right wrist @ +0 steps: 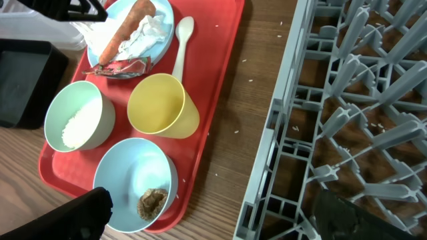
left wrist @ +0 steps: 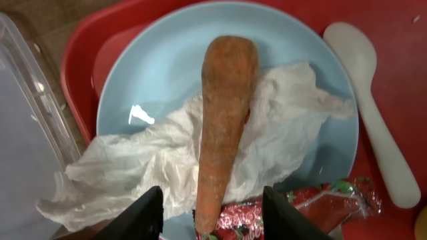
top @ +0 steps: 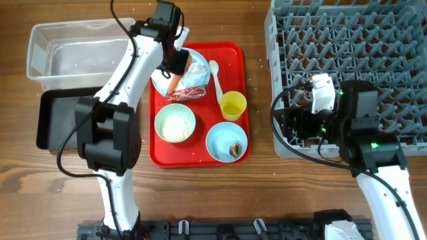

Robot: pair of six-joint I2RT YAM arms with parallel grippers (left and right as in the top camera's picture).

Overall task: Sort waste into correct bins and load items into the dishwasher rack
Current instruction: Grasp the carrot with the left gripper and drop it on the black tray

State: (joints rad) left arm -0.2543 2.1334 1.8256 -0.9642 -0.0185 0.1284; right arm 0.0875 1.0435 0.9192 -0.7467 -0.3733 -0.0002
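The orange carrot (left wrist: 227, 113) lies on the crumpled white napkin (left wrist: 147, 160) on the pale blue plate (left wrist: 153, 73), with the red-and-white wrapper (left wrist: 300, 207) at the plate's edge. My left gripper (left wrist: 212, 217) is open, its fingers either side of the carrot's thin end; it also shows in the overhead view (top: 179, 63). My right gripper (right wrist: 213, 217) is open and empty at the near left corner of the grey rack (top: 347, 53). One bowl (top: 175, 124) holds rice. The other bowl (top: 223, 137) holds the brown lump (top: 235, 149). The yellow cup (top: 233, 105) and white spoon (top: 215, 77) stand beside them.
All the dishes sit on a flat red tray (top: 200, 159) in the middle of the table. The clear tub (top: 73, 53) and the black tray (top: 57, 120) lie to its left. Loose rice grains dot the wood near the rack.
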